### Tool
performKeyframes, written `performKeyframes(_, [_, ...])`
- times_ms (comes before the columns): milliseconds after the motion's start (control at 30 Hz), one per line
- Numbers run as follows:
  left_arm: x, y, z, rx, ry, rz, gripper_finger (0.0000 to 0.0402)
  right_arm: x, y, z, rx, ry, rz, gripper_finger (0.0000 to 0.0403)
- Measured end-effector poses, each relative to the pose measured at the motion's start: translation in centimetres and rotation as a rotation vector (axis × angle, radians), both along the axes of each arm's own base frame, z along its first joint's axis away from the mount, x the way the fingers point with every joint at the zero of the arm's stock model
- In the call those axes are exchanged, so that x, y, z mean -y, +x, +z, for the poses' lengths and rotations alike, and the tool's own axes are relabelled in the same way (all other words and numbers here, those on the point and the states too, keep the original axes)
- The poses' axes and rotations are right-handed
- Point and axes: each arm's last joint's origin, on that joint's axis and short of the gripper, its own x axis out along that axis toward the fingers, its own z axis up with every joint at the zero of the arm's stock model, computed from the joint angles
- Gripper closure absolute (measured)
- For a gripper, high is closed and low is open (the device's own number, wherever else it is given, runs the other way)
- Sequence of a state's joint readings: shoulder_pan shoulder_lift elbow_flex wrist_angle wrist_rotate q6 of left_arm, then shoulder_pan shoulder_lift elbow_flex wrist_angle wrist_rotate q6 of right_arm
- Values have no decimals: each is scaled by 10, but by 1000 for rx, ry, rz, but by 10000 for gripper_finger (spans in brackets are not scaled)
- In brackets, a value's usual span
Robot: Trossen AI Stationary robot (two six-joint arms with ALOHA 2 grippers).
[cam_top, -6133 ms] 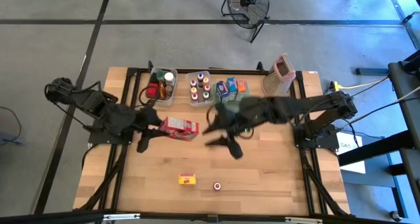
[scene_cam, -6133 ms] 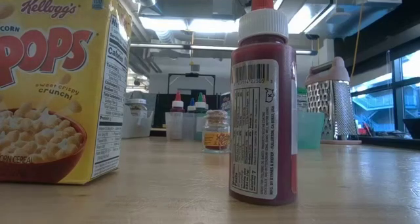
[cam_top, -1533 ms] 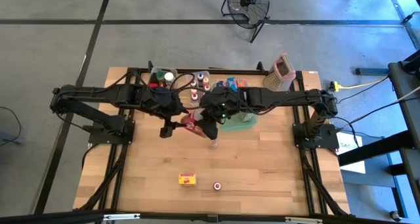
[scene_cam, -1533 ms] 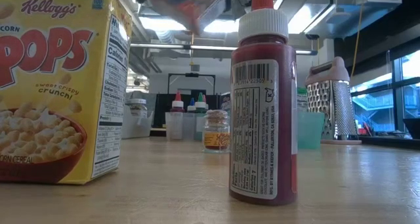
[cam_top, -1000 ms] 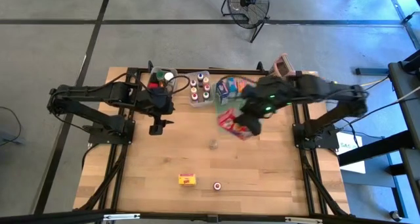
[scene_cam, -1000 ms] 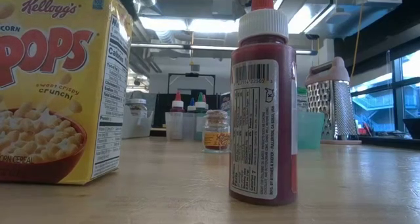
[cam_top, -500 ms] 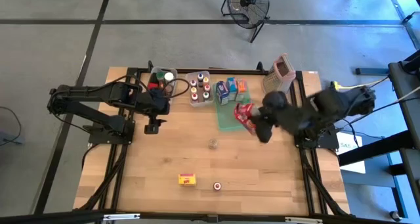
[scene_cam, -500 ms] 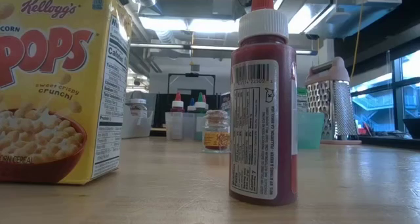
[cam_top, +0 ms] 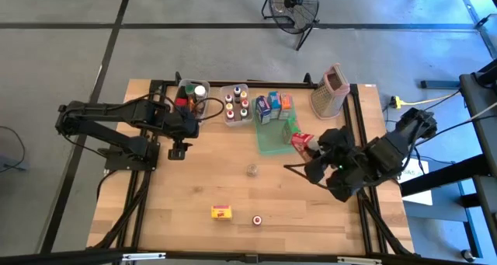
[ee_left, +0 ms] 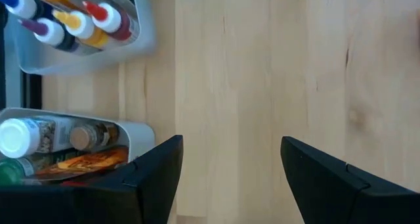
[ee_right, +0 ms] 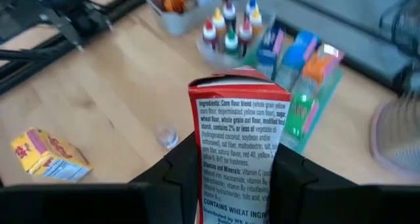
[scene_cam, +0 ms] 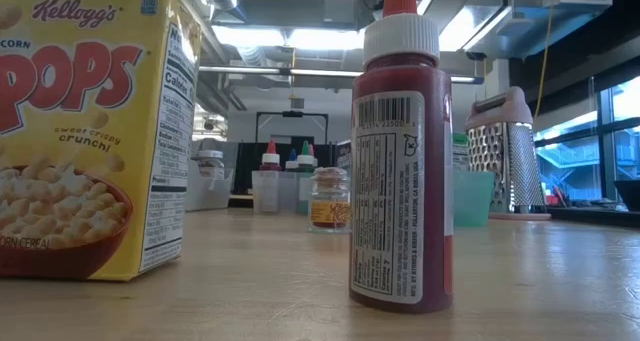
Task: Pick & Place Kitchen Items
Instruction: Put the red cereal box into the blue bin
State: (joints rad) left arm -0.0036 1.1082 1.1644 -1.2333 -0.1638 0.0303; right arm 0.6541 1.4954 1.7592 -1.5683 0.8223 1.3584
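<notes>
High view first: the right claw is seen at the right side of the bench, clenched on a small red cereal carton held just off the right edge of the flat green tray. From the right wrist view the carton is shown gripped low between the two dark fingers, its ingredients panel facing the camera, clear of the wood below. On the tray's far end, blue and orange cartons are already lined up. The left claw is parked at the left, near the clear bin of jars, released and holding nothing, as the left wrist view confirms.

Placement on the tray appears to be the step in hand. For that to go well, the carton would best be carried back over the bare near part of the tray, kept upright, lowered until its base is seated, and only then let go; a tilted release could tip it into the standing cartons. Still waiting on the bench are a small spice jar, a yellow carton and a red bottle.
</notes>
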Motion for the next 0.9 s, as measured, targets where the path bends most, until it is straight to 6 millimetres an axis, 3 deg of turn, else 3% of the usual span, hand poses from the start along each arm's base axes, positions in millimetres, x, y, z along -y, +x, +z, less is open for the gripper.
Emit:
performKeyframes(133, [0,-1,-14,-41,-7,18,151,2,-6,2,67,-81,-17,277])
performKeyframes(333, [0,-3,-31,-105,-18,33,151,8,2,-28,68,-198,-110,277])
performKeyframes(700, [-11,-11,-19,-48,23,88,151,31,31,-113,225,-316,-323,277])
performKeyframes(900, [-22,-13,-18,-48,5,105,151,45,54,-135,238,-362,-327,277])
